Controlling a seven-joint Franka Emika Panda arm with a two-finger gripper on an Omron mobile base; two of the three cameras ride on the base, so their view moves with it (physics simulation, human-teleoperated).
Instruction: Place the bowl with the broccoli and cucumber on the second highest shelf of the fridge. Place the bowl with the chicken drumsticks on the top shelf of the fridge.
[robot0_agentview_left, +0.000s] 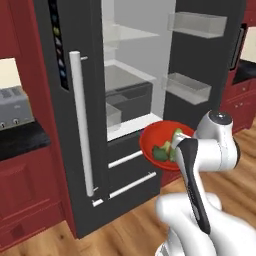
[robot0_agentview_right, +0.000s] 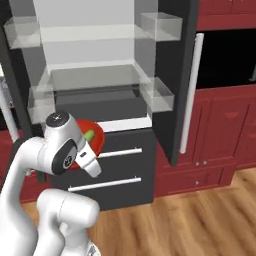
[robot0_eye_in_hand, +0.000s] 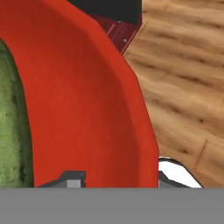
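- Jaws grip the rim of the red bowl (robot0_agentview_left: 156, 141), one finger on each side — greens (robot0_agentview_left: 167, 149) inside.
- Bowl hangs before the open fridge (robot0_agentview_left: 60, 125), above the floor (robot0_eye_in_hand: 183, 87).

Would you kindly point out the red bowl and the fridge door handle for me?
red bowl (robot0_agentview_left: 152, 140): left base view, inner wall.
fridge door handle (robot0_agentview_left: 81, 125): left base view, mid-shaft.

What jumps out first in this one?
The red bowl with green vegetables, held up by the gripper clamped on its rim, in front of the open fridge. Behind it, glass shelves and door bins stand bare, above two closed drawers.
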